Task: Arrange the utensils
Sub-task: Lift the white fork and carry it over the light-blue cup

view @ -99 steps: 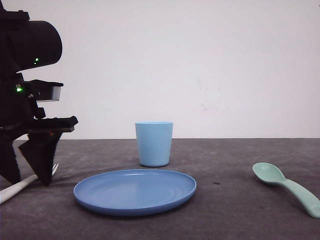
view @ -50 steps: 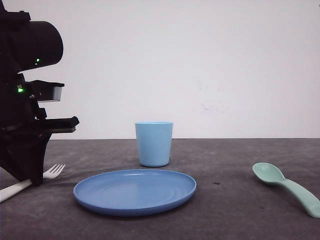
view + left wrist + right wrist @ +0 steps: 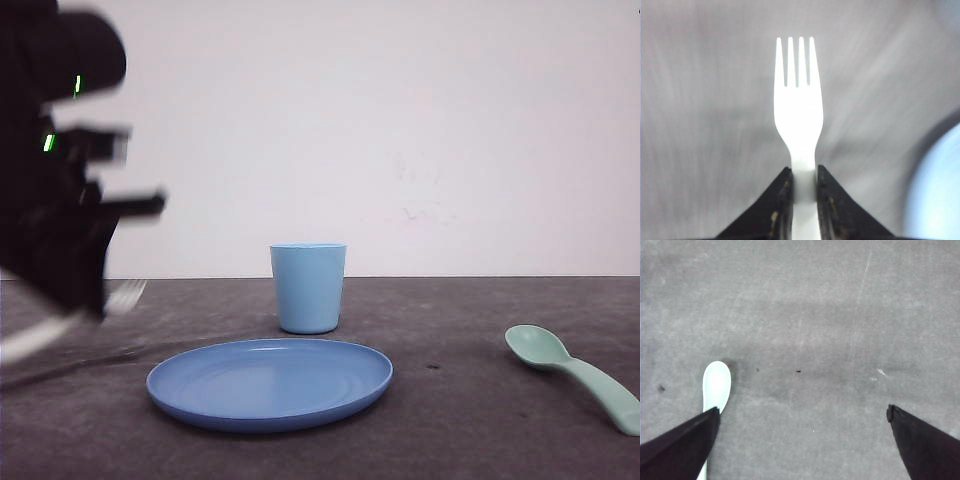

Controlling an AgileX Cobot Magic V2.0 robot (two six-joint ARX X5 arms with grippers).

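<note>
Fork [image 3: 798, 125]: pinched at handle by left gripper [image 3: 803, 175], off the table [image 3: 460, 420]
Spoon [image 3: 575, 375]: flat on table
Right gripper [image 3: 802, 440]: spread wide

Even soft light; left arm [image 3: 60, 200] motion-blurred; table [image 3: 700, 150] streaked, fork [image 3: 798, 115] overexposed.

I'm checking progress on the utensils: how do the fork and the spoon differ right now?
The white fork is clamped by its handle in the left gripper and looks lifted off the table; the mint-green spoon lies free on the table, right of the plate. The fork ends in four tines, the spoon in a rounded bowl. The open right gripper holds nothing. Both look plastic.
</note>
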